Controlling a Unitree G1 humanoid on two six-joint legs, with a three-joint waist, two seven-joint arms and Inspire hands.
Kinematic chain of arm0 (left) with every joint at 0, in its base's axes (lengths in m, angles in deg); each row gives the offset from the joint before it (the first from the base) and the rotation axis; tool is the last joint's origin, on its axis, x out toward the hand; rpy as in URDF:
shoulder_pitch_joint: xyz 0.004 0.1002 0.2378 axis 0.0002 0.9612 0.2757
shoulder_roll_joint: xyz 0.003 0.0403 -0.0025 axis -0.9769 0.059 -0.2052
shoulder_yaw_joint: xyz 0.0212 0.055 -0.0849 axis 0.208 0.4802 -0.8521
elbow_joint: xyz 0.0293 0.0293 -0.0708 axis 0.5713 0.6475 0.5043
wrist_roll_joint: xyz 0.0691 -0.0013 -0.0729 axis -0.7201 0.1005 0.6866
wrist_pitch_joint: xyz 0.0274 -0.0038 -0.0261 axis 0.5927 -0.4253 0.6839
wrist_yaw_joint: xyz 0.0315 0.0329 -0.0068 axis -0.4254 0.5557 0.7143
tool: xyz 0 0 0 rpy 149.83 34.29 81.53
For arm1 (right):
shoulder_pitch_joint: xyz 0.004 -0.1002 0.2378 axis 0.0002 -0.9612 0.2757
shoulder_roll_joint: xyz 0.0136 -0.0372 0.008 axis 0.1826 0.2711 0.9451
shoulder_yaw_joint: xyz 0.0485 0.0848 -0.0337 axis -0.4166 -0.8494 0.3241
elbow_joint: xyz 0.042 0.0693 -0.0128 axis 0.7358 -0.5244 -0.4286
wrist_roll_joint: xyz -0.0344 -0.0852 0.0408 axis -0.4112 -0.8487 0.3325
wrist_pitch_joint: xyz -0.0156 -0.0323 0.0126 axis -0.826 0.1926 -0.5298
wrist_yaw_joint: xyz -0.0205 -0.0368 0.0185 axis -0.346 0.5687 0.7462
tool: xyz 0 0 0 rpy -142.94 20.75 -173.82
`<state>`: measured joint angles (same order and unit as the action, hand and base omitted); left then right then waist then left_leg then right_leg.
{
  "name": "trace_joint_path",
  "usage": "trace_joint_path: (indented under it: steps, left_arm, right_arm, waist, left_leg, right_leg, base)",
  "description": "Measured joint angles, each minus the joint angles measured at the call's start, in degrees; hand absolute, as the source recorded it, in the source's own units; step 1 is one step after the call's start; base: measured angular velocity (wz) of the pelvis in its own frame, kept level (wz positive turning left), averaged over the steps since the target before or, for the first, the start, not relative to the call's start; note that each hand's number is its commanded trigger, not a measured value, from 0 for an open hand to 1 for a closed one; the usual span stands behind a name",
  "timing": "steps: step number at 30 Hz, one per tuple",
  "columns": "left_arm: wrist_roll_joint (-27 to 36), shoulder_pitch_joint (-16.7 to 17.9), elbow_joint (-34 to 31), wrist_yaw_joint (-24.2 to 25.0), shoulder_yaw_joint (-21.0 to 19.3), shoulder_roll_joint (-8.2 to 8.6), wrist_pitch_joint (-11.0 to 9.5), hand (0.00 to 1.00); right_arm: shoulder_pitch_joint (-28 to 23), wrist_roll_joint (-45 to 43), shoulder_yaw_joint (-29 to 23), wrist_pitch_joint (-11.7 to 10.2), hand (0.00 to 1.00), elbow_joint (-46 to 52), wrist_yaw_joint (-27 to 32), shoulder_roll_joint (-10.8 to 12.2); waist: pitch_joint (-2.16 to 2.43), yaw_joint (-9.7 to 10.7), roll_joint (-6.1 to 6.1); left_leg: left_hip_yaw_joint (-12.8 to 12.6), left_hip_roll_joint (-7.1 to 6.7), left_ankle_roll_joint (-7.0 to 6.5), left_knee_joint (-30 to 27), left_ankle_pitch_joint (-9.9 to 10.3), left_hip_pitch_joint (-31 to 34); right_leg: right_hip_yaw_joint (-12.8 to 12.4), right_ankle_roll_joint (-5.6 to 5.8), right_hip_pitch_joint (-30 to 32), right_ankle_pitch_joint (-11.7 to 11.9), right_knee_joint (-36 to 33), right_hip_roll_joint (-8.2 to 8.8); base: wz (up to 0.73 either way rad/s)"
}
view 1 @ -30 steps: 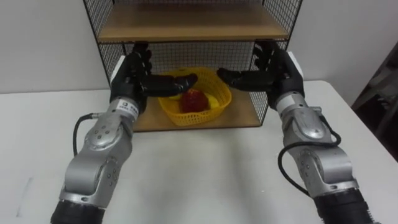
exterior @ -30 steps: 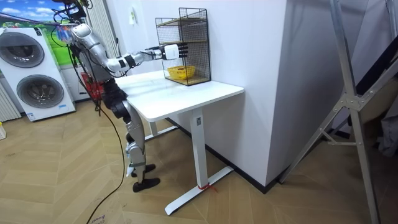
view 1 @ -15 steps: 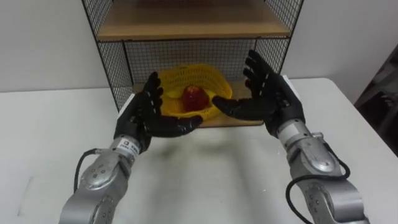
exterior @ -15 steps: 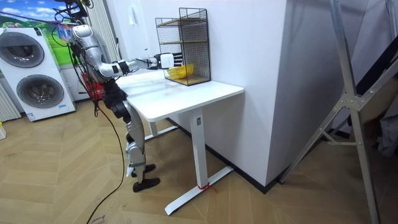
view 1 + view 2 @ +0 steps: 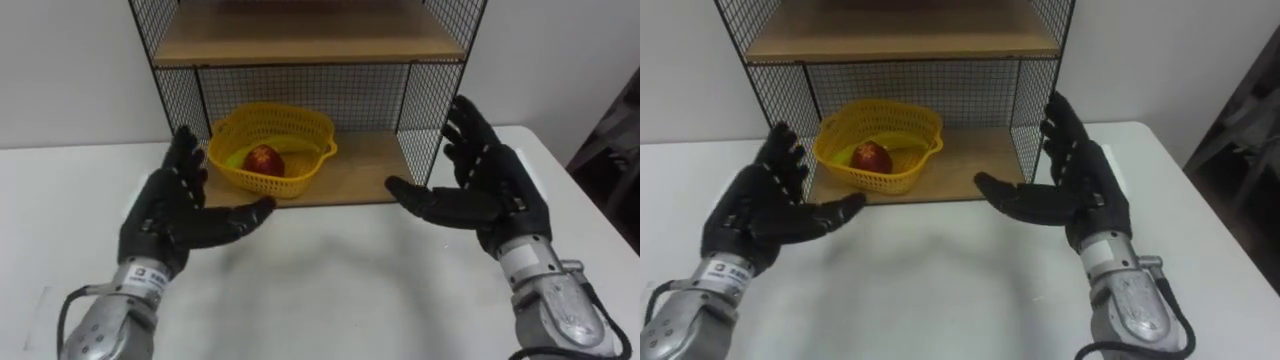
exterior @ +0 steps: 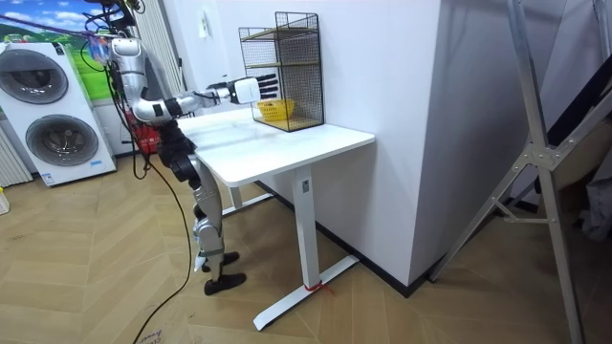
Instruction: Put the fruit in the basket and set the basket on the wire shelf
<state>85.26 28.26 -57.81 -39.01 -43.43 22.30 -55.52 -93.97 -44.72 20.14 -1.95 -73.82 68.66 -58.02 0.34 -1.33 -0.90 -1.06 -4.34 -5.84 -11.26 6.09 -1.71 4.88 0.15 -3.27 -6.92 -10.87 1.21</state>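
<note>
The robot stands at the end of the white table (image 5: 330, 290) on the room view's left, both arms reaching over the top. Its left hand (image 5: 165, 220) hovers above the table, palm turned inward, fingers straight and spread, thumb pointing across, holding nothing. Just beyond it the yellow plastic mesh basket (image 5: 262, 182) sits on the lower wooden board of the black wire shelf (image 5: 300, 40), towards that board's left side. A red apple (image 5: 264, 159) lies inside, with a paler yellow-green piece of fruit (image 5: 236, 157) touching it. Over on the right, the right hand (image 5: 490, 195) hangs in front of the shelf's right corner, also empty, fingers splayed upward and thumb stretched towards the left hand. Both hands are well apart from the basket.
</note>
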Motion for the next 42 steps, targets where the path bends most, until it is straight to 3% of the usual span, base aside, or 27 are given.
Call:
trace_joint_path:
  steps: [7,13,15,22,26,28,29,30,33,35,36,39,42]
  left_arm:
    - [-5.24,0.77,-2.06,-7.98,-7.23,-0.82,-4.43,0.00]
    - [-6.02,0.69,-10.69,-17.92,-14.10,-0.77,-11.66,0.00]
    - [-7.91,0.73,-11.57,-20.95,-15.94,-0.75,-14.45,0.00]
    - [-11.40,0.69,-11.60,-31.89,-23.45,-0.83,-18.61,0.00]
    - [-11.15,1.85,-11.55,-39.73,-32.67,-0.98,-19.82,0.00]
    - [-10.33,2.15,-11.19,-43.66,-37.45,-2.41,-20.07,0.00]
    - [-9.46,3.35,-10.11,-46.02,-40.78,-4.02,-20.92,0.00]
    - [-7.73,5.07,-8.55,-48.33,-43.96,-5.88,-21.59,0.00]
    - [-2.48,7.67,-4.41,-52.58,-49.64,-8.91,-21.84,0.00]
    - [4.60,8.42,2.46,-57.33,-54.50,-12.73,-21.81,0.00]
    - [9.29,8.64,6.53,-59.89,-55.85,-15.49,-21.76,0.00]
    - [17.48,9.12,15.63,-63.96,-57.35,-20.85,-21.69,0.00]
    - [26.42,10.67,23.39,-65.65,-57.69,-21.78,-21.56,0.00]
  right_arm:
    - [-1.89,-3.41,-4.50,-4.57,0.00,1.11,3.56,-0.73]
    - [-1.88,-2.91,-9.81,-7.83,0.00,1.29,5.62,-0.94]
    - [-1.89,-2.51,-11.89,-8.47,0.00,1.42,6.04,-1.07]
    - [-2.17,-3.04,-17.25,-11.09,0.00,2.77,13.32,-2.49]
    - [-4.27,-3.17,-24.86,-13.40,0.00,4.34,22.04,-4.42]
    - [-4.29,-3.11,-29.32,-13.75,0.00,3.89,26.86,-6.37]
    - [-4.72,-2.83,-32.56,-14.81,0.00,2.83,29.62,-8.14]
    - [-5.41,-1.54,-36.13,-15.56,0.00,1.79,32.53,-10.00]
    - [-7.00,1.78,-42.79,-16.94,0.00,-1.36,38.46,-12.13]
    - [-7.52,7.03,-47.93,-16.99,0.00,-7.20,44.85,-14.51]
    - [-7.83,10.07,-49.92,-16.98,0.00,-9.64,48.13,-15.64]
    - [-9.86,16.00,-52.06,-16.97,0.00,-13.93,54.52,-17.07]
    - [-10.27,25.44,-54.58,-16.21,0.00,-22.47,57.70,-19.65]
  waist:
    - [-0.26,-0.82,0.42]
    - [-0.39,-0.99,0.88]
    - [-0.51,-2.02,1.18]
    - [-0.64,-2.07,0.93]
    - [-0.67,-2.32,0.86]
    - [-0.74,-2.22,0.99]
    - [-0.31,-2.14,0.96]
    - [-0.32,-2.03,1.05]
    - [-0.30,-2.07,1.12]
    - [-0.08,-1.87,1.25]
    - [-0.06,-1.87,1.32]
    - [0.02,-1.86,1.04]
    - [0.12,-0.74,1.10]
  left_leg:
    - [0.16,-0.01,0.05,-0.17,0.09,0.37]
    - [1.47,-0.35,0.13,-0.50,0.07,0.97]
    - [1.48,-0.37,0.19,-0.35,0.03,0.87]
    - [1.60,-0.43,0.30,-0.29,-0.03,0.40]
    - [1.35,-0.37,0.29,-0.28,-0.02,0.24]
    - [1.14,-0.38,0.32,-0.37,0.10,0.29]
    - [1.10,-0.38,0.34,-0.48,0.17,0.71]
    - [1.12,-0.38,0.36,-0.47,0.16,0.99]
    - [1.07,-0.49,0.39,-0.52,0.16,1.46]
    - [1.08,-0.46,0.60,-0.84,0.27,2.32]
    - [1.07,-0.47,0.75,-1.57,0.41,3.34]
    - [1.26,-0.57,1.04,-2.35,0.76,4.57]
    - [1.40,-0.40,1.47,-3.75,1.43,6.06]
  right_leg:
    - [0.04,-0.02,0.19,-0.03,0.08,-0.05]
    - [1.40,0.20,0.20,-0.07,0.10,0.14]
    - [1.46,0.01,0.23,-0.27,0.01,0.25]
    - [1.68,-0.05,0.21,-0.87,-0.85,0.16]
    - [1.52,-0.19,0.30,-0.97,-1.09,0.28]
    - [1.20,-0.19,0.75,-1.37,-1.83,0.36]
    - [1.30,-0.22,1.23,-1.52,-2.07,0.45]
    - [1.39,-0.23,1.48,-1.52,-2.07,0.48]
    - [1.32,-0.30,2.38,-2.17,-3.22,0.75]
    - [1.33,-0.43,3.42,-2.43,-3.73,0.76]
    - [1.21,-0.51,4.56,-2.90,-4.82,0.78]
    - [1.17,-0.75,6.05,-3.86,-6.88,0.81]
    - [1.49,-1.10,7.18,-4.46,-7.80,0.83]
  base:
    - [0.01]
    - [0.11]
    - [0.00]
    - [0.02]
    - [-0.05]
    - [-0.06]
    - [0.00]
    - [0.00]
    - [0.00]
    - [0.00]
    - [0.00]
    - [0.00]
    - [0.06]
